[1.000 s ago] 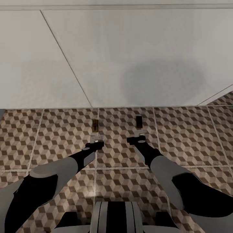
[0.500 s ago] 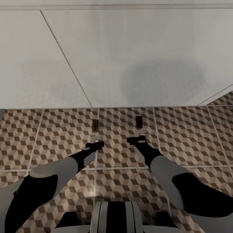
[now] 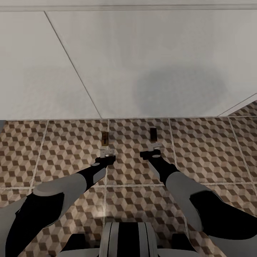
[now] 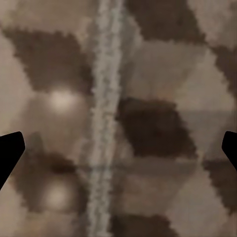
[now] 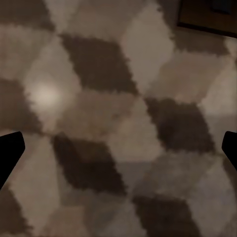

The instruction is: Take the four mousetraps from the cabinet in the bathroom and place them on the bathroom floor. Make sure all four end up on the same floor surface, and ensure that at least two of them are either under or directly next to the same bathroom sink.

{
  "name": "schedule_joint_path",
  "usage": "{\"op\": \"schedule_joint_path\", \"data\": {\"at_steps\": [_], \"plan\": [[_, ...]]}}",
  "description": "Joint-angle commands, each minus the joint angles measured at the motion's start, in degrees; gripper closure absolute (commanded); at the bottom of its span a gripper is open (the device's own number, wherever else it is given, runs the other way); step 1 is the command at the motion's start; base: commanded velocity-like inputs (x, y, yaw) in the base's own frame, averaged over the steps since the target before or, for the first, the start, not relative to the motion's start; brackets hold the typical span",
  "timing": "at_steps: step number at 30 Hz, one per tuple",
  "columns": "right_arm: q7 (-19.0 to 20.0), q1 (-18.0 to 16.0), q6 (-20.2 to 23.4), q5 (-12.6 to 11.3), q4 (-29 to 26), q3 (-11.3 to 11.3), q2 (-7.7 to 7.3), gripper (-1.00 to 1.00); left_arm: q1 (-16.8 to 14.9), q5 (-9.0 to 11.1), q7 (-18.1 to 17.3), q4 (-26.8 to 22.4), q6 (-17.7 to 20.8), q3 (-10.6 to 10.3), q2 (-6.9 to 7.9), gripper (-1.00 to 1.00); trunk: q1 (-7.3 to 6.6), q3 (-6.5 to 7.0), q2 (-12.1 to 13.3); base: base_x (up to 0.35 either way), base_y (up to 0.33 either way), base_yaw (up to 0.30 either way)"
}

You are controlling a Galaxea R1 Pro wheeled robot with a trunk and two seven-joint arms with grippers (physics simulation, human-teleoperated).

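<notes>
Left arm shifted slightly; mousetraps unmoved. Left end effector (image 3: 107, 152) and right end effector (image 3: 155, 149) released, fingers spread. Two small flat brown wooden mousetraps, left (image 3: 105, 138) and right (image 3: 153, 134), lie on glossy cube-patterned tile bathroom floor (image 3: 64, 150), just beyond end effectors, near white panel (image 3: 142, 64).

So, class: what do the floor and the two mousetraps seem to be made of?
Floor: glazed tile, judging by grout lines and shiny glare spots over a printed cube pattern. Mousetraps: probably wood, flat brown matte slabs; too small to tell any metal parts.
</notes>
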Motion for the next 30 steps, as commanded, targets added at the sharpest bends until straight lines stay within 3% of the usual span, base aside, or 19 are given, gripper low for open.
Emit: {"op": "schedule_joint_path", "data": {"at_steps": [1, 30], "plan": [[0.00, 0.00, -0.01, 0.00, 0.00, -0.01, 0.00, -1.00, 0.00, 0.00, 0.00, -0.01, -0.01, 0.01, 0.00, -1.00, 0.00, 0.00, 0.00, 0.000, 0.000, 0.000], [0.00, 0.03, -0.24, 0.00, 0.00, 0.03, 0.00, -1.00, 0.00, 0.00, 0.03, -0.79, -1.07, -0.03, -0.01, -1.00, 0.00, 0.00, 0.00, 0.000, 0.000, 0.000]]}}
